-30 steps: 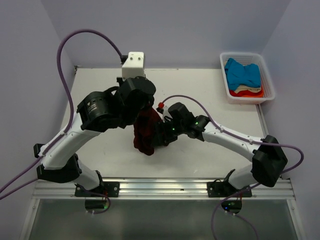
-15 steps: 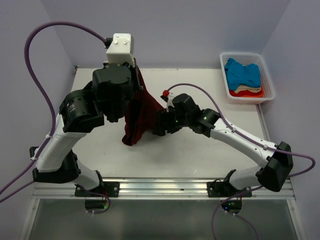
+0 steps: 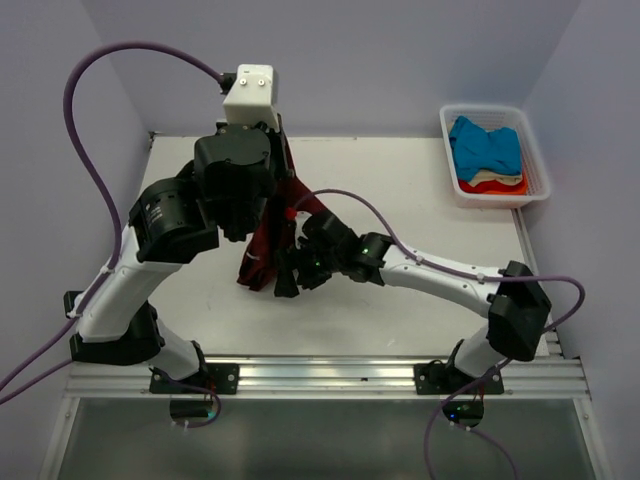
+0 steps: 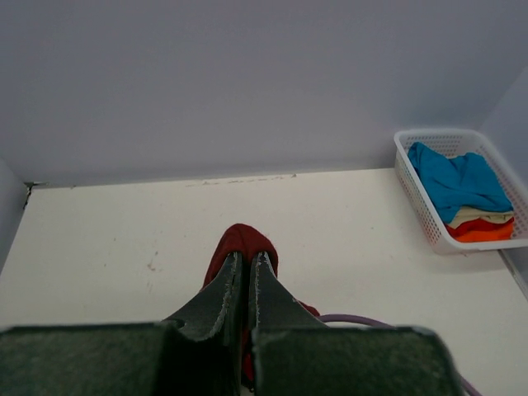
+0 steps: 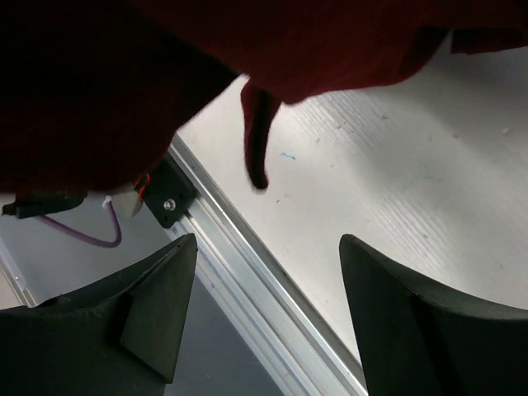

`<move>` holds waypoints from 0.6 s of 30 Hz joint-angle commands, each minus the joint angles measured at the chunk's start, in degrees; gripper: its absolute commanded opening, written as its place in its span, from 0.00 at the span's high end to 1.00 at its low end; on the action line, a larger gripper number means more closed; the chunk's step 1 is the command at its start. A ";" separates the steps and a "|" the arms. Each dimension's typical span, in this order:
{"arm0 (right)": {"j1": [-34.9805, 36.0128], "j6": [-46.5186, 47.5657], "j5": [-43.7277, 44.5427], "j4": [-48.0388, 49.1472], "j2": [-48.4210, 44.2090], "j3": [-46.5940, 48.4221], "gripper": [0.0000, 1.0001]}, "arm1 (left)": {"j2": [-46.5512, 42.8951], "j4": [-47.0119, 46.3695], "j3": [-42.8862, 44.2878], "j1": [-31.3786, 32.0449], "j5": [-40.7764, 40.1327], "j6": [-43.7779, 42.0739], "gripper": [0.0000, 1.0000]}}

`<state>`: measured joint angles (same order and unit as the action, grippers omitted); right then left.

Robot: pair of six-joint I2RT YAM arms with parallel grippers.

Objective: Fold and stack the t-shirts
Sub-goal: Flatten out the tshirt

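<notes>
A dark maroon t-shirt (image 3: 262,250) hangs bunched in the air over the middle of the table. My left gripper (image 4: 247,257) is shut on its upper part, with maroon cloth (image 4: 243,238) bulging past the fingertips. My right gripper (image 3: 286,275) is at the shirt's lower end. In the right wrist view that gripper (image 5: 266,243) is open with nothing between its fingers, and the maroon cloth (image 5: 124,82) hangs just above it. The other t-shirts lie piled in the basket: bright blue (image 3: 487,145) on top, cream (image 3: 490,178) and orange-red (image 3: 497,187) beneath.
A white slatted basket (image 3: 537,160) stands at the table's back right corner, also seen in the left wrist view (image 4: 417,194). An aluminium rail (image 3: 320,372) runs along the near edge. Grey walls close the back and sides. Purple cables loop over both arms.
My left arm has raised the maroon shirt, so it hangs longer. My right gripper has moved left to the shirt's lower end and opened wider.
</notes>
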<state>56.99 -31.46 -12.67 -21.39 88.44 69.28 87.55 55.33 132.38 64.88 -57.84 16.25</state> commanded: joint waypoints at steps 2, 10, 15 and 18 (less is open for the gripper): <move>1.28 -3.16 3.96 5.56 7.08 5.76 0.26 | -0.62 -4.71 1.39 -0.28 0.71 -1.57 1.00; 1.37 -2.29 17.48 -3.20 17.55 21.84 0.26 | -2.29 -2.16 1.04 -0.37 0.98 0.27 1.00; 1.37 -1.76 24.87 -10.24 22.99 29.33 0.27 | -4.84 -2.24 -1.50 -0.28 0.28 1.15 1.00; 1.28 -1.85 28.29 -13.76 25.63 32.76 0.35 | -6.16 -1.98 -2.38 -0.28 -0.07 1.50 1.00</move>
<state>58.48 -33.43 8.69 -30.06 111.94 98.87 84.27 55.07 130.26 64.88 -57.21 16.91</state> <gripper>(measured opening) 0.664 0.027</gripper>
